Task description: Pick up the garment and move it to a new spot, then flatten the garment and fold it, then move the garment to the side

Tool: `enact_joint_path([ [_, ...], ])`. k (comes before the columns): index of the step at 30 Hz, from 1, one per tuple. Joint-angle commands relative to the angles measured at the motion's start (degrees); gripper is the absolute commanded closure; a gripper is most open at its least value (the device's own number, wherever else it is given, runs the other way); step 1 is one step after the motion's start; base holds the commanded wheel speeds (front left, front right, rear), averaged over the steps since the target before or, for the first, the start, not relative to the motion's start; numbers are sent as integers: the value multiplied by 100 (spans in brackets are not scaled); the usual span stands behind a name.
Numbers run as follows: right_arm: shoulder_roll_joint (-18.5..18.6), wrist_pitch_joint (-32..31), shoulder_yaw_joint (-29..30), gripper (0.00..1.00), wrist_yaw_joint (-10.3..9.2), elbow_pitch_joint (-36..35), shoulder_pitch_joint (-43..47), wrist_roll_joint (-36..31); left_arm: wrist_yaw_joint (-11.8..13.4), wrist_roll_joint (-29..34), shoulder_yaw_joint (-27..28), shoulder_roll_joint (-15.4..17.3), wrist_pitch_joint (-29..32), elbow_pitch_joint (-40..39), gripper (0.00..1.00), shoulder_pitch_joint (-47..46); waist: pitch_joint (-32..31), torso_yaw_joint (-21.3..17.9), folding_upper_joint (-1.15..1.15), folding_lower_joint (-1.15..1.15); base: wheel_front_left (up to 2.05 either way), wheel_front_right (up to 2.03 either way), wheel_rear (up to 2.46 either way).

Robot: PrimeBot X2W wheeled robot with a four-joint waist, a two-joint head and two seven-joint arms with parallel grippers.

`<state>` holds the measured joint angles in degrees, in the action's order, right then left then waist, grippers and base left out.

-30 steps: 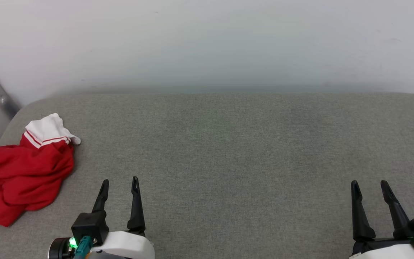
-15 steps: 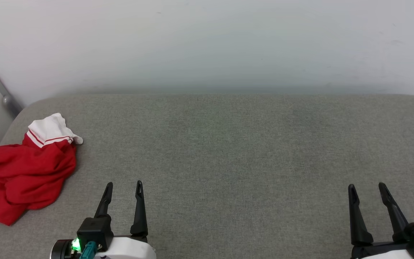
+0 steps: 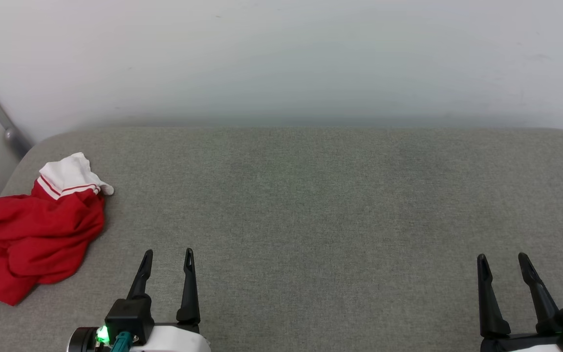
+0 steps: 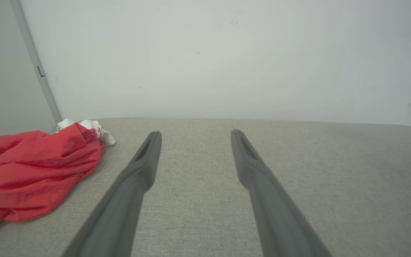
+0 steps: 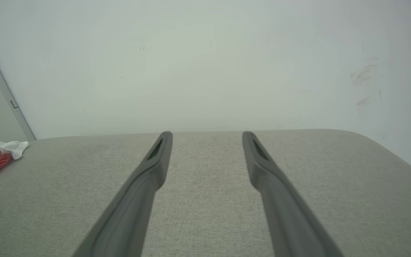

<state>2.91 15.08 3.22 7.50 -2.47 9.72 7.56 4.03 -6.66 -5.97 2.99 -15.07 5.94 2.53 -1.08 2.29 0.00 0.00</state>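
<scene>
Head view. The garment (image 3: 37,234), a red T-shirt with white, red-striped sleeves, lies crumpled at the left edge of the frame on the grey fabric-covered bench (image 3: 311,205), one white sleeve toward the top of the frame. The left end effector (image 3: 168,254), lower left, has its two dark fingers spread and holds nothing; it is near the garment but clear of it. The right end effector (image 3: 501,256), lower right, is likewise spread and empty, well apart from the garment. A pale wall (image 3: 281,58) rises behind the bench.
</scene>
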Motion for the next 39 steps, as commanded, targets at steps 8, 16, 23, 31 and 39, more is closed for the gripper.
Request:
enact_joint_path([
  [8, -5, 14, 7, 0, -2, 66, 90, 81, 26, -123, -34, -14, -16, 54, 0, 51, -5, 14, 0, 0, 0, 0, 0],
  [16, -5, 13, 18, 0, -2, 59, 102, 46, 127, -60, -24, -13, -16, 86, 0, -9, -23, 128, 0, 0, 0, 0, 0],
  [23, -5, 13, -39, 0, -2, 64, 130, -6, 267, 3, 27, -12, -16, 93, 0, -19, -52, 445, 0, 0, 0, 0, 0],
  [31, -5, 13, -74, 0, -2, 59, 163, 5, 323, 72, 92, -13, -16, 73, 0, -61, -52, 1140, 0, 0, 0, 0, 0],
  [39, -6, 13, -83, 0, -2, 39, 215, 14, 403, 106, 189, -12, -16, 112, 0, -47, -31, 1908, 0, 0, 0, 0, 0],
])
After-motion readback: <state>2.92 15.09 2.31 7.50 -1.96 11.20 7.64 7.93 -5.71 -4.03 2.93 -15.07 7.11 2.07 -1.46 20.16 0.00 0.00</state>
